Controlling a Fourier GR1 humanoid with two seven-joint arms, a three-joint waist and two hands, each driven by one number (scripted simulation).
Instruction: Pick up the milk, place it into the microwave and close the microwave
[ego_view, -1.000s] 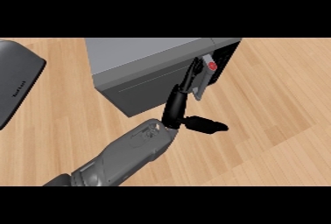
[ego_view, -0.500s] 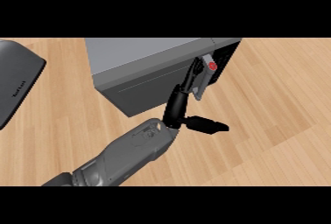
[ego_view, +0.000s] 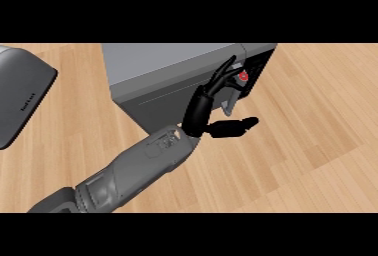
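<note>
From the lower left a grey forearm (ego_view: 140, 167) reaches up across the wooden bench (ego_view: 310, 150) to a black hand (ego_view: 203, 107) in front of the microwave (ego_view: 166, 75). Which arm it is cannot be told; no second hand shows. Its fingers (ego_view: 221, 75) point up, bent at the tips, against the microwave's front by the dark part at its right, while the thumb (ego_view: 232, 127) juts out to the right over the bench; the hand is open and holds nothing. By the fingers, on that front, sits the grey handle, with a small red mark by it. At the left edge lies a grey appliance (ego_view: 22, 100).
</note>
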